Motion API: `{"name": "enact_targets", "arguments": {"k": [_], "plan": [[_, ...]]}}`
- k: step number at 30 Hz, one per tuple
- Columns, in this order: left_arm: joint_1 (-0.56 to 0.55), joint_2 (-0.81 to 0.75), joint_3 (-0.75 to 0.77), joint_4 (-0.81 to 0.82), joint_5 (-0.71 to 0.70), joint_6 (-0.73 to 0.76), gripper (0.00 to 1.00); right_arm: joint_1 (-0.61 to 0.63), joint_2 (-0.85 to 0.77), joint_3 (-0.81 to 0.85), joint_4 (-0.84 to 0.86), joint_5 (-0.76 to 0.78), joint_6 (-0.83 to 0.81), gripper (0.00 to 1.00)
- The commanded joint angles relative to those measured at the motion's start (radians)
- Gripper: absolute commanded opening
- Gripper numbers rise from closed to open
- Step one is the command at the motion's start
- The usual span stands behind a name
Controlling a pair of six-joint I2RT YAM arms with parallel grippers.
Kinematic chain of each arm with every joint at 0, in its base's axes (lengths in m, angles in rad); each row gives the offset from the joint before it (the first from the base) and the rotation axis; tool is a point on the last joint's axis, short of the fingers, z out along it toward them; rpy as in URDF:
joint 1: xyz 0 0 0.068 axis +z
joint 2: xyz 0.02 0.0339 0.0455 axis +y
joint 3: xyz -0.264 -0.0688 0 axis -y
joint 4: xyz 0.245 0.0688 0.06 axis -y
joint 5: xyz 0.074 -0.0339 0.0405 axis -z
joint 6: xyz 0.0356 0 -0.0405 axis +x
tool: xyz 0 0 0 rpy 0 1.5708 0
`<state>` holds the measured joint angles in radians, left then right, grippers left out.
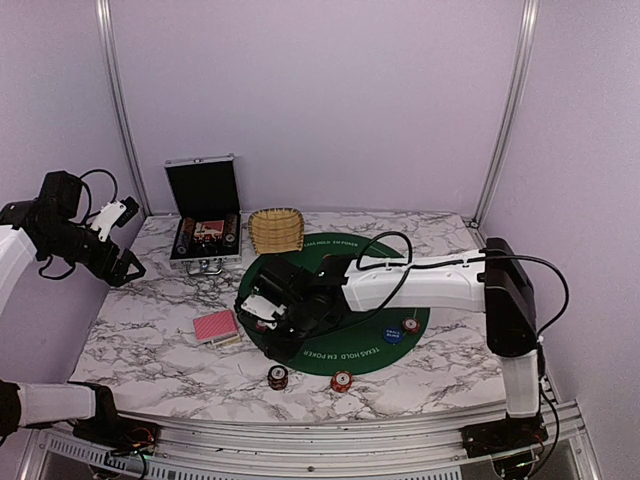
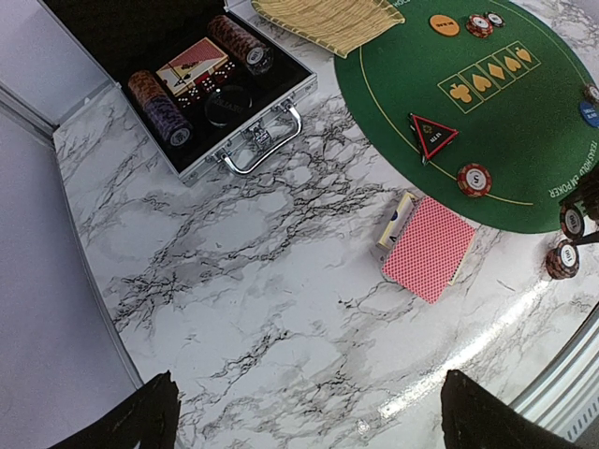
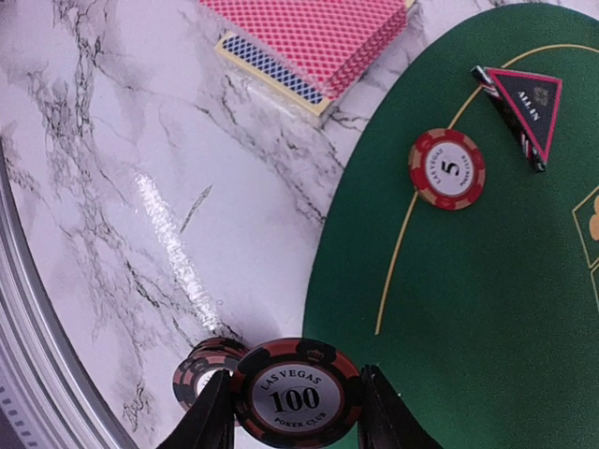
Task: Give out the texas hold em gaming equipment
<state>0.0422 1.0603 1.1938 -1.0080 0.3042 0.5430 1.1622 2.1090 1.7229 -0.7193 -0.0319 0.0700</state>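
Note:
In the right wrist view my right gripper [image 3: 298, 413] is shut on a black-and-red "100" poker chip [image 3: 298, 391], held flat over the edge of the green mat [image 3: 487, 309]. A small stack of dark chips stands on the marble just beneath it. A red "5" chip [image 3: 447, 168] and the dark triangular marker [image 3: 524, 105] lie on the mat. The red-backed cards [image 3: 314, 37] rest on the marble beside it. My left gripper [image 2: 314, 416] is open and hangs above bare marble, well away from the cards [image 2: 428, 248]. An orange disc [image 2: 445, 24] and a blue disc [image 1: 393, 335] sit on the mat.
The open silver-edged case [image 1: 205, 215] with chip rolls stands at the back left, the wicker basket [image 1: 276, 230] beside it. Two small stacks of chips [image 1: 278, 377] [image 1: 342, 381] stand on the marble near the front edge. The right arm [image 1: 420, 283] stretches across the mat.

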Motion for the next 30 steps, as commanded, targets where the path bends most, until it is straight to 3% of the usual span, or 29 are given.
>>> {"name": "enact_targets", "arguments": {"k": [1, 11, 18, 27, 30], "plan": [[-0.001, -0.005, 0.024, -0.030, -0.005, 0.002, 0.99, -0.052, -0.003, 0.062, -0.002, 0.021, 0.005, 0.18], [-0.002, -0.003, 0.022, -0.030, -0.011, 0.006, 0.99, -0.108, 0.145, 0.171, 0.004, 0.008, -0.002, 0.18], [-0.002, -0.003, 0.020, -0.030, -0.007, 0.008, 0.99, -0.111, 0.173, 0.157, 0.012, 0.008, -0.001, 0.18], [-0.002, -0.001, 0.018, -0.030, -0.008, 0.007, 0.99, -0.117, 0.208, 0.147, 0.050, -0.012, 0.009, 0.21], [-0.002, -0.004, 0.018, -0.030, -0.011, 0.009, 0.99, -0.120, 0.212, 0.149, 0.050, -0.014, 0.011, 0.28]]}}
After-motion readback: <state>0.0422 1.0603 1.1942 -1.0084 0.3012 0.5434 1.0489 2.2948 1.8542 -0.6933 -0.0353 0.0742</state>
